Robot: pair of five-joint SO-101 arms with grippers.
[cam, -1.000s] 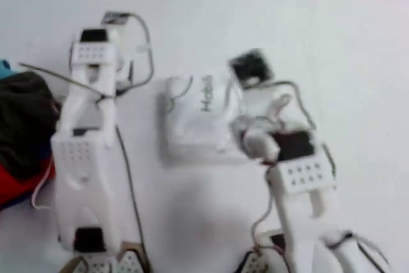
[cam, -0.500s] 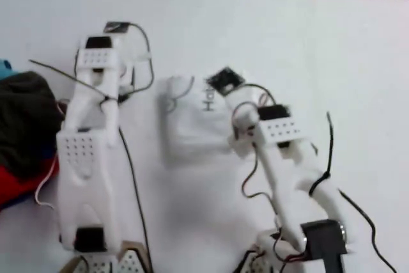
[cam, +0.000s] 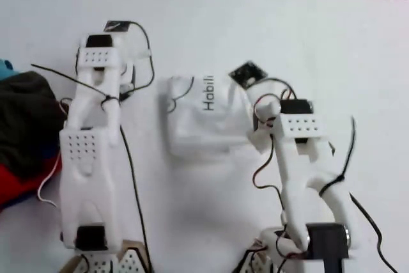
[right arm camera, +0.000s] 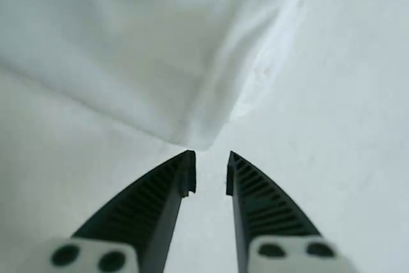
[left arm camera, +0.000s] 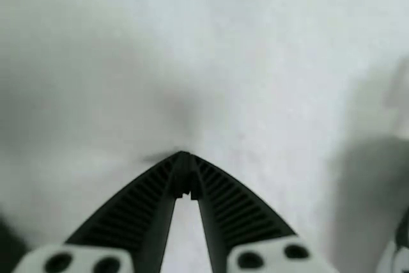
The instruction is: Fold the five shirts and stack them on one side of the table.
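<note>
The right gripper (right arm camera: 210, 164), fingers slightly parted beside the folded white shirt (right arm camera: 128, 49), should pinch every layer at its corner (left gripper (left arm camera: 184, 164): fingers closed, empty).

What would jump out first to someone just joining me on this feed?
The folded white shirt in the middle of the table, with the right end effector parted just off its corner. Next, the heap of dark, red and blue clothes at the table's left edge, beside the left arm, with the left end effector shut over bare tabletop.
</note>
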